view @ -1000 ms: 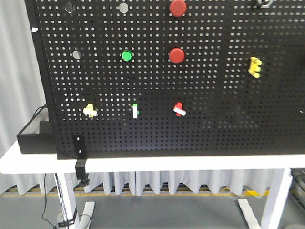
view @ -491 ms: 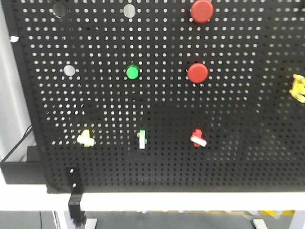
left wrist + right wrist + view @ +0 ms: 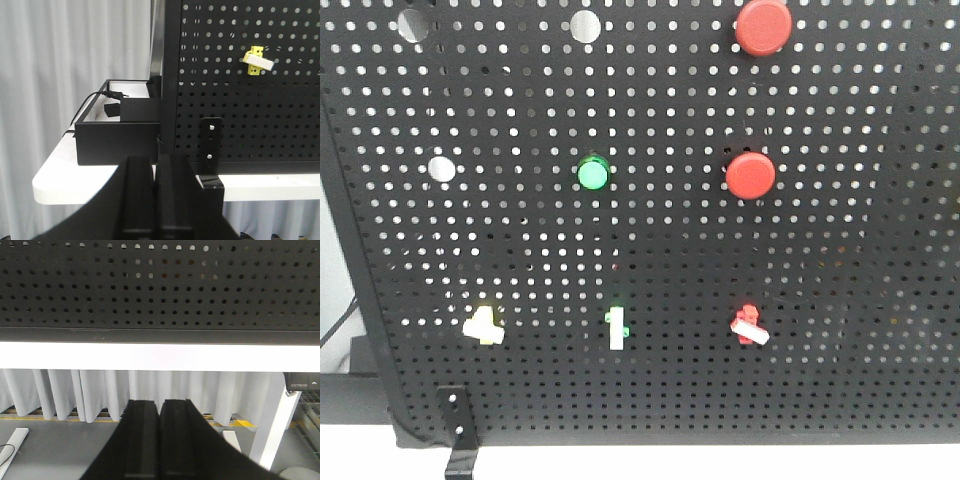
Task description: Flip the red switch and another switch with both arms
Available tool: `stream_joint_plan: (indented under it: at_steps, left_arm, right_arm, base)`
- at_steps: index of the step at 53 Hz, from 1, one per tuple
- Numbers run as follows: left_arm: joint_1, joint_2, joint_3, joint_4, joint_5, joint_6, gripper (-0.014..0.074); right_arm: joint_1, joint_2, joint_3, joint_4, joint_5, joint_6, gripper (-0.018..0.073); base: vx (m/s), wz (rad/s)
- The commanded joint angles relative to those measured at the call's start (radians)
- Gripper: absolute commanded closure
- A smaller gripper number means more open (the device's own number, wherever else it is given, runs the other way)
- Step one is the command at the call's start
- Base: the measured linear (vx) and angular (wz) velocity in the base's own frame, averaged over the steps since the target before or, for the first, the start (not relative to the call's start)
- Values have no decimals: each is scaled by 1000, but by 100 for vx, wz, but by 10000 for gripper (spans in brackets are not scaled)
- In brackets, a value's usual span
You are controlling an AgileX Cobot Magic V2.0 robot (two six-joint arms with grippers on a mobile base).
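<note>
Currently the left gripper (image 3: pixel 156 200) and right gripper (image 3: pixel 160 440) are clenched empty, below the pegboard's (image 3: pixel 840 260) red switch (image 3: pixel 748 325) and yellow switch (image 3: pixel 482 326).

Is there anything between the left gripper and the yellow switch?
Nothing visible blocks it. The left gripper sits low; the yellow switch is up and right on the pegboard. A black bracket is fixed lower down, near that path.
</note>
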Motion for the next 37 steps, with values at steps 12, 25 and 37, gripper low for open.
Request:
stream_joint_plan:
  at_steps: [12,25,37]
  left_arm:
    - [-1,-8,19,-1,-80,-2,594]
    - [-1,-8,19,-1,-80,-2,594]
    - [-1,-8,19,-1,-80,-2,594]
  right_arm:
    - [-8,-3,5,-3,-82,-8,566]
    - [-8,-3,5,-3,-82,-8,566]
    - [-8,-3,5,-52,-86,-38,566]
  base:
    - [4,0]
    - [1,0]
    - [0,0]
